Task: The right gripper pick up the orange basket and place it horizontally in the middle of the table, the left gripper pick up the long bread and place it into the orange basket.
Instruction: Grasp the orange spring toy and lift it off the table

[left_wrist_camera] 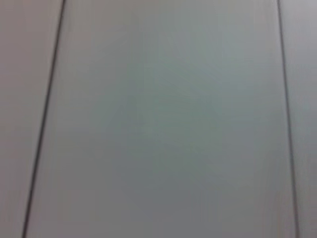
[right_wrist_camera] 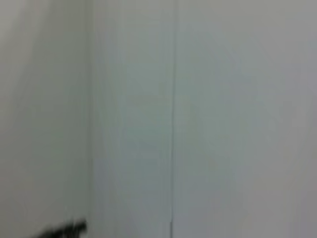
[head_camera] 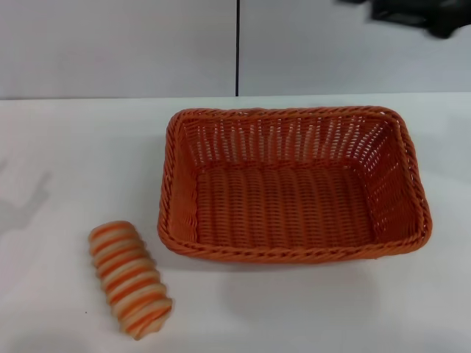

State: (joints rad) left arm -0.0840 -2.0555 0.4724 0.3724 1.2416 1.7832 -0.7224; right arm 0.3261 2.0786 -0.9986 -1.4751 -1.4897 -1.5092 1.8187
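Observation:
The orange basket (head_camera: 294, 184) lies flat on the white table (head_camera: 66, 154), its long side running left to right, and nothing is in it. The long bread (head_camera: 130, 279), striped orange and cream, rests on the table just off the basket's near left corner, apart from it. A black blurred part of the right gripper (head_camera: 419, 15) shows high at the far right, above and behind the basket, holding nothing I can see. The left gripper is out of view. Both wrist views show the pale wall, the right one also a black tip at the lower left.
A pale grey wall (head_camera: 118, 44) with a dark vertical seam (head_camera: 238, 44) stands behind the table. Bare tabletop lies to the left of the basket and along the front edge.

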